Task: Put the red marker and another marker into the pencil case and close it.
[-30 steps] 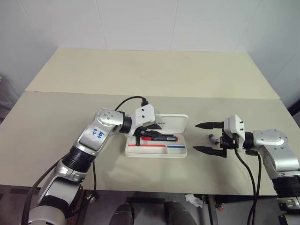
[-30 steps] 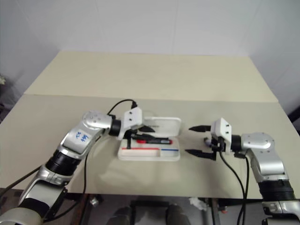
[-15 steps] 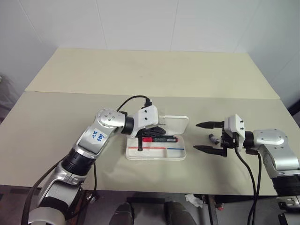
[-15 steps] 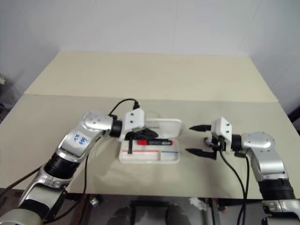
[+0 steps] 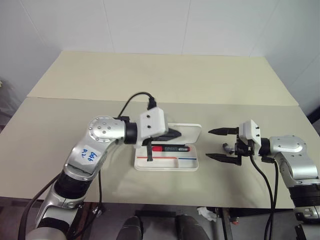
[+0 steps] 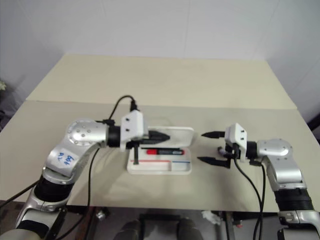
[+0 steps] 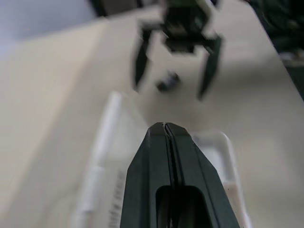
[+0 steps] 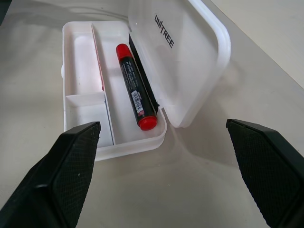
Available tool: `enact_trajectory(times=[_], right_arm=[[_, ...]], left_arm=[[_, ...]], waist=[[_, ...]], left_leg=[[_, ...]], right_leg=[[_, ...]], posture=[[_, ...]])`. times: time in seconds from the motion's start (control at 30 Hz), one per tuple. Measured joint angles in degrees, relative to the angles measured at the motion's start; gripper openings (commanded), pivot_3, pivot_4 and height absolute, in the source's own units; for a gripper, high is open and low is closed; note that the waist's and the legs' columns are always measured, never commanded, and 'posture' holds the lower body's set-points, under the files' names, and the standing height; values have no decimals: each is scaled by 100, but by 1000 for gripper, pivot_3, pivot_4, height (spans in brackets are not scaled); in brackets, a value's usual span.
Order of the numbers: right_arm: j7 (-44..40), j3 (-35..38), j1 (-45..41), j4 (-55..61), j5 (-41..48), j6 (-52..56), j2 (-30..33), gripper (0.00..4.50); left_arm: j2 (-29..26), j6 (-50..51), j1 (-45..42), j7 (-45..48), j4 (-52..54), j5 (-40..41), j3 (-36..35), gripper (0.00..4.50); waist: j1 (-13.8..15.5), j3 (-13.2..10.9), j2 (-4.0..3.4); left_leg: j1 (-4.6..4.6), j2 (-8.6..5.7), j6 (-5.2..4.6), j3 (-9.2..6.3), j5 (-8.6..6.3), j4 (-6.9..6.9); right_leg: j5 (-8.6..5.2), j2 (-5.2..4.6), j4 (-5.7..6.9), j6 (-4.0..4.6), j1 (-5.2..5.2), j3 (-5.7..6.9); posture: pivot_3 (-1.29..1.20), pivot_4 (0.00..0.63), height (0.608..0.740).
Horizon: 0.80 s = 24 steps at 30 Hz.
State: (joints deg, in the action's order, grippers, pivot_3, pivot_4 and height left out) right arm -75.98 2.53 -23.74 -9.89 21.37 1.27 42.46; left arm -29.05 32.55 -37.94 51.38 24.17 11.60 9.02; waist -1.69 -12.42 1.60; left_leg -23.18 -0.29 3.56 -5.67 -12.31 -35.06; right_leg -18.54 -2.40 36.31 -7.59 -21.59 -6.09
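The pencil case (image 8: 142, 80) is lying open on the table (image 5: 165, 80), lid (image 8: 185, 52) tipped back, so the tray is being left accessible from above. The red marker (image 8: 135, 90) is already lying inside, lengthwise in the long compartment nearest the hinge; a second dark, slim marker seems to be tucked between it and the lid. The slim dark marker is being seen in the case, so the second marker is judged already placed.

The left gripper (image 5: 172, 133) is being held above the case's hinge side, fingers pressed fully together with nothing between them, as the left wrist view shows; it is judged to be empty after the drop-off and clear of the tray.

The right gripper (image 5: 223, 144) is being held level just above the table, well to the right of the case, pointing at it, fingers spread wide and holding nothing. A small grey-black piece (image 5: 228, 148) is lying on the table just beside the right gripper, between its fingers as seen from the head; whether it is being touched cannot be told.

The lid is still up, so closing is judged outstanding.
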Motion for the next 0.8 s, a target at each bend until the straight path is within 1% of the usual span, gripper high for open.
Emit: enact_trajectory(times=[0.03,0.13,0.17,0.2,0.3,0.37,0.4,0.5,0.53,0.63,0.8], right_arm=[[-6,0,0,-1,0,0,0,4500],[-39,0,-6,-33,0,-7,0,4500],[-46,0,-18,-77,-2,-8,0,4500],[-53,0,-34,-108,-3,-10,0,4500],[-108,-5,-112,-207,-34,-26,0,4500],[-156,-16,-221,-285,-60,-53,-9,4500],[-172,-16,-265,-330,-66,-92,-11,4500],[-228,-37,-325,-444,-105,-138,-35,4500],[-244,-48,-336,-480,-113,-143,-46,4500],[-268,-136,-426,-589,-124,-179,-71,4500],[-317,-215,-489,-631,-123,-252,-83,4500]], left_arm=[[-9,93,0,-82,2,42,-86,15],[-130,510,-1,-379,4,126,-359,590],[-136,640,-4,-528,8,130,-471,948],[-136,736,-7,-651,8,130,-573,1171],[-105,1123,-150,-1232,7,131,-929,2218],[-63,1287,-268,-1596,-2,126,-1142,2837],[-46,1345,-331,-1766,-22,121,-1240,3199],[13,1381,-472,-2319,-160,52,-1534,4096],[76,1383,-511,-2517,-250,26,-1641,4484],[284,1419,-571,-3143,-437,-87,-1922,4484],[958,1494,-539,-4273,-704,-358,-2164,4484]], waist=[[-1,0,0],[-7,0,0],[-5,0,0],[-5,0,0],[-1,0,0],[-1,0,0],[-2,0,1],[-4,0,0],[-3,0,0],[-3,0,1],[12,-1,1]], left_leg=[[0,0,0,0,0,0],[0,0,0,-1,0,0],[0,0,0,-1,0,0],[0,0,0,-1,0,0],[-1,0,0,-2,0,0],[0,0,0,-2,0,-1],[-1,0,0,-2,0,-1],[0,0,1,-3,0,0],[0,0,1,-2,0,0],[0,-1,1,-2,0,-1],[-2,-2,2,-4,0,-5]], right_leg=[[0,0,0,0,0,0],[0,1,0,0,0,0],[0,1,0,0,0,1],[0,0,0,0,0,0],[0,0,0,-1,0,2],[1,0,0,-2,0,2],[1,1,0,-2,0,2],[1,1,0,-2,0,3],[1,0,0,-2,0,3],[2,0,2,-3,0,3],[3,-1,3,-5,0,5]], posture=[[0,150,740],[0,150,740],[0,150,740],[0,150,740],[0,150,740],[0,150,740],[0,150,740],[0,150,740],[0,150,740],[0,150,740],[0,150,740]])
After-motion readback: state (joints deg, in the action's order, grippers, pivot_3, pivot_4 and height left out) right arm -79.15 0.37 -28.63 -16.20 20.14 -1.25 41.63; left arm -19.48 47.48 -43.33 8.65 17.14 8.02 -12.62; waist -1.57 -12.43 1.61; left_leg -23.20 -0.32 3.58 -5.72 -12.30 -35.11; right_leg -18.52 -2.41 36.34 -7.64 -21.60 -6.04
